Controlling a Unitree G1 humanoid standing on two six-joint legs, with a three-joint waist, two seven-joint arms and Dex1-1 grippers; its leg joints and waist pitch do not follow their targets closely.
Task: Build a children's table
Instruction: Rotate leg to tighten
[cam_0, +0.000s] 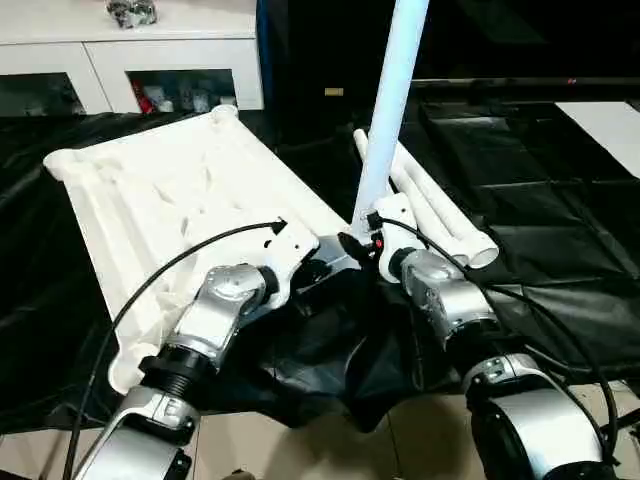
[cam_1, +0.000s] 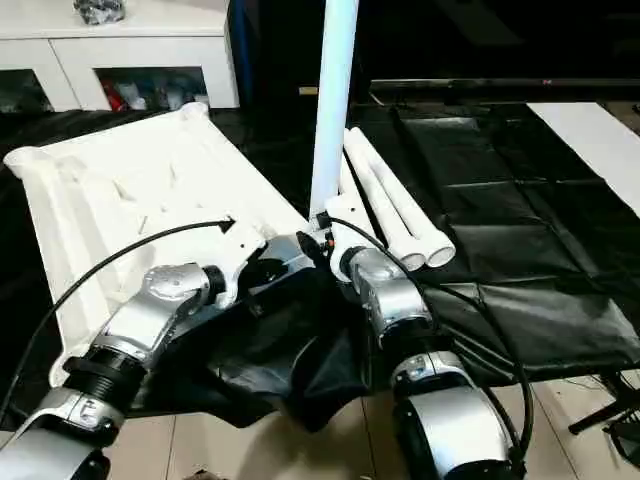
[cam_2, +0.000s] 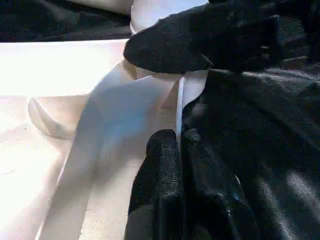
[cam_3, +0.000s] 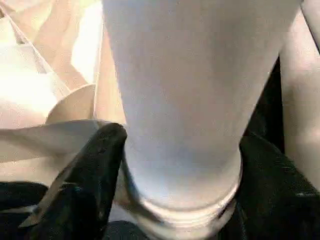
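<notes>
While your right end effector (cam_1: 325, 243) clasps the base of an upright white table leg (cam_0: 392, 100), its black fingers (cam_3: 95, 165) spread around the tube, the leg stands at the near corner of the upturned table top (cam_0: 170, 190). Your left end effector (cam_0: 318, 262) is clenched at that same corner, by the edge of the top. Three more legs (cam_1: 395, 215) lie side by side on the black sheet (cam_1: 510, 190) just beside the upright one.
</notes>
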